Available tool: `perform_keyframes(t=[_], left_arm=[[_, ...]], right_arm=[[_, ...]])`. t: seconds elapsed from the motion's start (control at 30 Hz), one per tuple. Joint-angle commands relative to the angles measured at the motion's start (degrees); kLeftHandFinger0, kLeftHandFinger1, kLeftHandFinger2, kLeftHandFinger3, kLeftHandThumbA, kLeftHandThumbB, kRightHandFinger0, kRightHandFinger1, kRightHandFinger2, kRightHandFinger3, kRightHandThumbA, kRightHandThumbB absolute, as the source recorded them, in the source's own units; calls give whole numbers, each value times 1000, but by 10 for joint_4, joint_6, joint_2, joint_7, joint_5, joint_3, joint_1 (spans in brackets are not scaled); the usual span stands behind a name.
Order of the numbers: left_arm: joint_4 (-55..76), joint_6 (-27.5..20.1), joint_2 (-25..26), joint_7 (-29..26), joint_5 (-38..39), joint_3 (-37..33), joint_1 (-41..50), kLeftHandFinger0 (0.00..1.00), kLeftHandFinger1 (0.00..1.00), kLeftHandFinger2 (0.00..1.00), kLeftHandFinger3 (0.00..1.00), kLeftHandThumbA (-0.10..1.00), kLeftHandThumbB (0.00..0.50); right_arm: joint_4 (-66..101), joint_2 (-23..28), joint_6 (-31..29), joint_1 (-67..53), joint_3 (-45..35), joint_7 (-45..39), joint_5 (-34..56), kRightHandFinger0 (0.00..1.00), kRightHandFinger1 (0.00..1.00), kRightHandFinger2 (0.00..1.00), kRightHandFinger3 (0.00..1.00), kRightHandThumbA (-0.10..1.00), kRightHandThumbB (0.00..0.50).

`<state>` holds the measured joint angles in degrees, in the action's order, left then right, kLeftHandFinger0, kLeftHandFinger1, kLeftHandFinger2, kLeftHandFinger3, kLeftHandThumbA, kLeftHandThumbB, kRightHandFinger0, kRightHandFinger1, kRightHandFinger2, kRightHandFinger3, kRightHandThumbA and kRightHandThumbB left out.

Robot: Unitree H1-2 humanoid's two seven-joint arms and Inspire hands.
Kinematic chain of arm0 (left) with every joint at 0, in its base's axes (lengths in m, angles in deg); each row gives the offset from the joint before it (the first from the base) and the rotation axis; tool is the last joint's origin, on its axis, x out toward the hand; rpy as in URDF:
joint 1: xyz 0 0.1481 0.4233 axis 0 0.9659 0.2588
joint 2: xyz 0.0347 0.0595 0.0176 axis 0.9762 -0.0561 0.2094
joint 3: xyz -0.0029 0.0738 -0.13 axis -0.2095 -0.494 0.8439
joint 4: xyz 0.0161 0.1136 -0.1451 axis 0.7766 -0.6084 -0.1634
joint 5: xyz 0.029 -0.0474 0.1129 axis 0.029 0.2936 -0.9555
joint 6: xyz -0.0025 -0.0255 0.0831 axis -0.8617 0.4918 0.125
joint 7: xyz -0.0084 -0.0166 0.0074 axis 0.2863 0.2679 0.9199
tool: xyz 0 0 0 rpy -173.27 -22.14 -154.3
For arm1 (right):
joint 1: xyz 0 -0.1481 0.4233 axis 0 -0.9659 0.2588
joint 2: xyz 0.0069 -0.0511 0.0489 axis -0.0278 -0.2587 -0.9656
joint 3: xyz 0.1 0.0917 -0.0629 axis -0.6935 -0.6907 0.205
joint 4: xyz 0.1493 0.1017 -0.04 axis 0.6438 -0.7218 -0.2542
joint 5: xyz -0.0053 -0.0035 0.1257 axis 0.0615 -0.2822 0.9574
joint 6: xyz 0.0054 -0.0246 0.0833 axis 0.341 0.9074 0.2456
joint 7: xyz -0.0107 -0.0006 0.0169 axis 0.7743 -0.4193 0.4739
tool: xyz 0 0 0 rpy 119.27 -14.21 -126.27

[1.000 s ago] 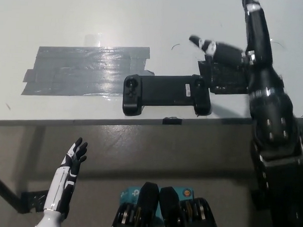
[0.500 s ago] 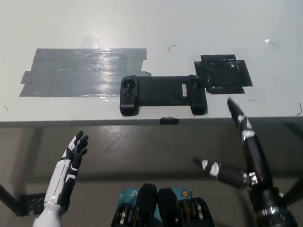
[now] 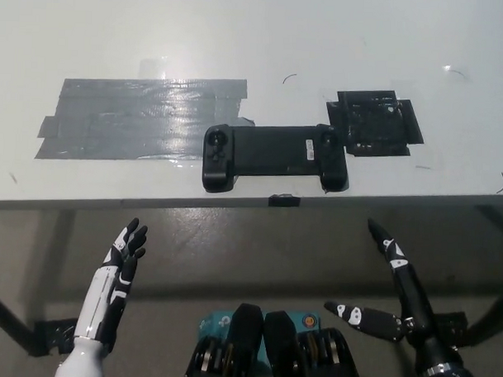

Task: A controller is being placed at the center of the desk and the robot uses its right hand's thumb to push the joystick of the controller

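The white desk (image 3: 257, 40) fills the upper frame, with a grey tape patch (image 3: 138, 118) at left. The black controller (image 3: 273, 156) lies mid-frame near the front edge. Right hand (image 3: 396, 301), lower right, fingers apart; left hand (image 3: 121, 262), lower left, open.

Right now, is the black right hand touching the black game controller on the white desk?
Apart. In the head view the right hand is below the desk edge, with bare floor between it and the controller. The white left hand rests low too.
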<state>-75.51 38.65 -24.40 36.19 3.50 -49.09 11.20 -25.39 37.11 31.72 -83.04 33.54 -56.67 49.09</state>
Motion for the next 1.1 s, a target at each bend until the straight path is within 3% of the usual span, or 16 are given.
perform_keyframes(t=[0.0,0.7,1.07], left_arm=[[11,-5,5,3,-1,-3,-1,1000,1000,1000,1000,972,125],[8,-4,4,2,-2,-4,3,1000,1000,1000,1000,941,120],[11,-1,6,4,0,-3,3,1000,1000,1000,1000,919,106]], right_arm=[[-2,-3,-41,10,0,-15,18,1000,1000,1000,1000,1000,262],[-13,-1,-39,13,0,-22,7,1000,1000,1000,1000,1000,268],[-15,-1,-44,16,2,-24,7,1000,1000,1000,1000,1000,244]])
